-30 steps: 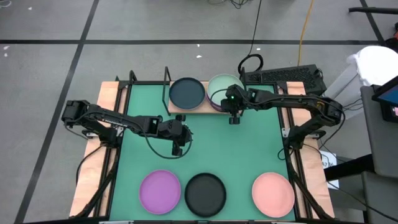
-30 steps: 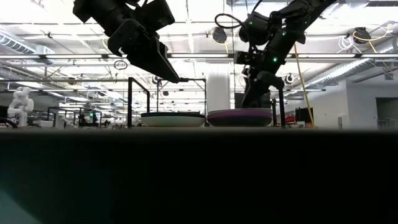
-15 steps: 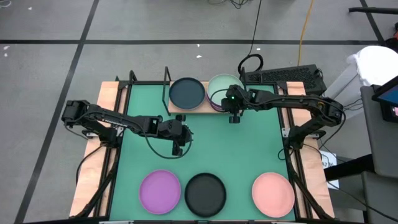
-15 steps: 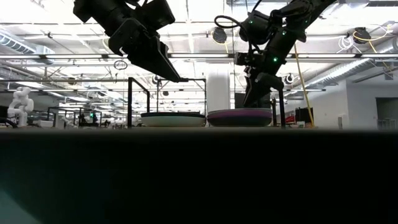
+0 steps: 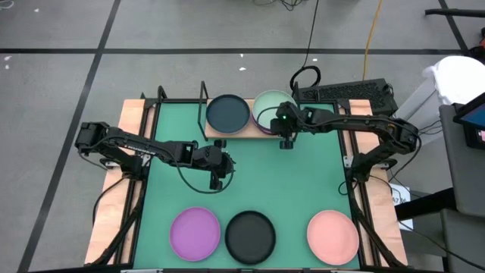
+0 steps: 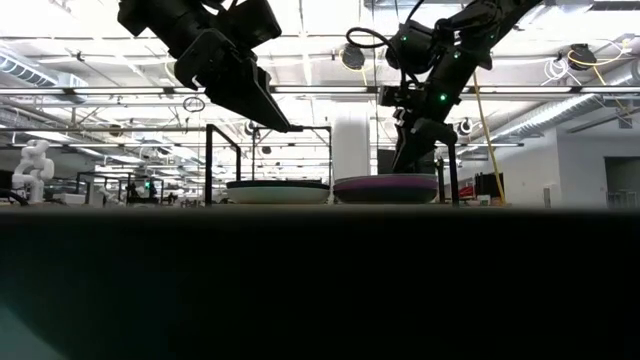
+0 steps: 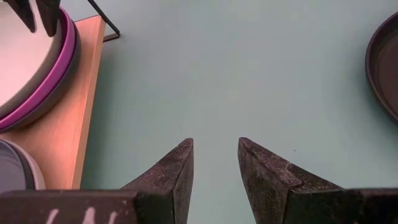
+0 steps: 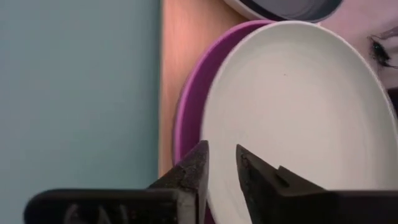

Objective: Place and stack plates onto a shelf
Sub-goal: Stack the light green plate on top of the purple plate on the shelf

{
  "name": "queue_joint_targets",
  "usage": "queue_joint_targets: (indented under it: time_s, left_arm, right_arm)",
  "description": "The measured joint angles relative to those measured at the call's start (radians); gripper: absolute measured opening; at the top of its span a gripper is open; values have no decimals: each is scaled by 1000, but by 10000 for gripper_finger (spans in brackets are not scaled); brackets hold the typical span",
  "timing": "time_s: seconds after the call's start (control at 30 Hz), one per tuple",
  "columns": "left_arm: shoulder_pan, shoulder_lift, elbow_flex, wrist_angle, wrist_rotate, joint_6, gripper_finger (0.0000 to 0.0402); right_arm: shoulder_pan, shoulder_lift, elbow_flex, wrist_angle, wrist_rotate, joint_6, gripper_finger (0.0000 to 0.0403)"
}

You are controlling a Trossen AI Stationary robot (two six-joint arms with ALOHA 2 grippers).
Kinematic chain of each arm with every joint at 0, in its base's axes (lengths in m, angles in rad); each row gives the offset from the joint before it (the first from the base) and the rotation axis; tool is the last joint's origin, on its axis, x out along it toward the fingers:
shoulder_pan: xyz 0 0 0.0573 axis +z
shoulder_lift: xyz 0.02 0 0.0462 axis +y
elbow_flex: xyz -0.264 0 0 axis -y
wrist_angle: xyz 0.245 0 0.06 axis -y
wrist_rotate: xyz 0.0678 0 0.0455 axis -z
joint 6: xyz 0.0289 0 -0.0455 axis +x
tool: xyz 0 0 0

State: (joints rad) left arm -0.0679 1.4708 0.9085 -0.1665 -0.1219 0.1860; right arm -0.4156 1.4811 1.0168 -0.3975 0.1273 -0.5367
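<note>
Both pincers (image 5: 215, 180) (image 5: 286, 142) raised — fingers apart

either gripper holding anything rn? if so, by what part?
Nothing is held. The left gripper hangs open over bare green mat. The right gripper, fingers slightly apart with nothing between them, hovers at the near rim of the pale mint round plate on the shelf.

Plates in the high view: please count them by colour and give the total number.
Dark teal plate: 1
Pale mint plate: 1
Purple plates: 2, one under the mint plate, one loose at the near edge
Black plate: 1
Salmon pink plate: 1
Total: 6
</note>
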Motion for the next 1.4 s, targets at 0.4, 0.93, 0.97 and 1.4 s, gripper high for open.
queue_joint_targets:
  time_s: [0.4, 0.93, 0.97, 1.4]
  left_arm:
    - [0, 0, 0, 9, 0, 16, 134]
    - [0, 0, 0, 16, 0, 19, 134]
    - [0, 0, 0, 16, 0, 19, 134]
    - [0, 0, 0, 42, 0, 19, 134]
  right_arm:
    - [-2, 1, -81, 89, 6, -28, 47]
    - [-2, -33, -82, 83, 3, -52, 2]
    - [-2, -39, -82, 81, 3, -52, 2]
    - [-2, -64, -82, 69, -84, -26, 2]
